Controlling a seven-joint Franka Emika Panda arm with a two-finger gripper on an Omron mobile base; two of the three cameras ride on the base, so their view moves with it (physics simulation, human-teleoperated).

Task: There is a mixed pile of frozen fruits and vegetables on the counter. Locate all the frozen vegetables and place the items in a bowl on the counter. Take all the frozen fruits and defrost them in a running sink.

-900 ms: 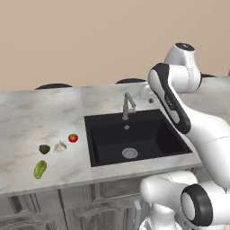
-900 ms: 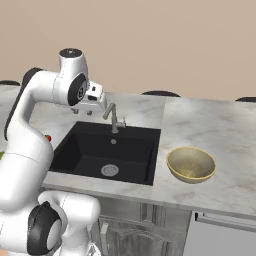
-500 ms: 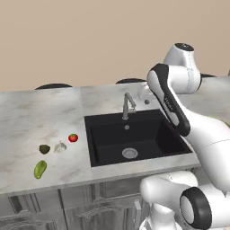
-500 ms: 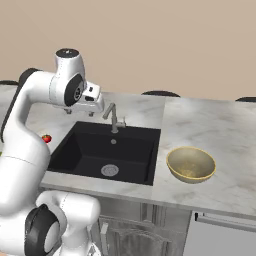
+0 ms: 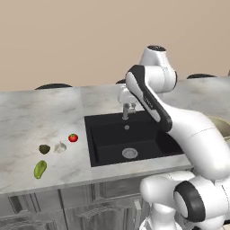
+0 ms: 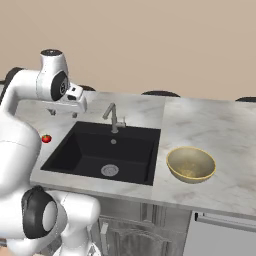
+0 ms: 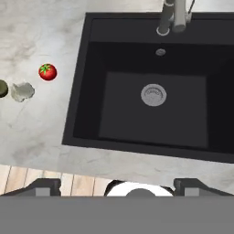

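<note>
Tool [image 6: 62, 112] wide, empty, above sink [image 6: 87, 150] edge; tomato [image 6: 46, 138] apart on counter [image 6: 210, 130].

A plain, flat tan-beige wall [image 5: 67, 40] rose at twelve o'clock. Grey panelled cabinet fronts [image 6: 145, 235] stood at six o'clock. A light wooden plank floor [image 7: 55, 183] showed at seven o'clock in the hand view. Lighting was soft and even.

Four foods [image 5: 57, 152] lie left of empty black sink [image 5: 130, 139] (bowl [image 6: 191, 164] empty).
</note>
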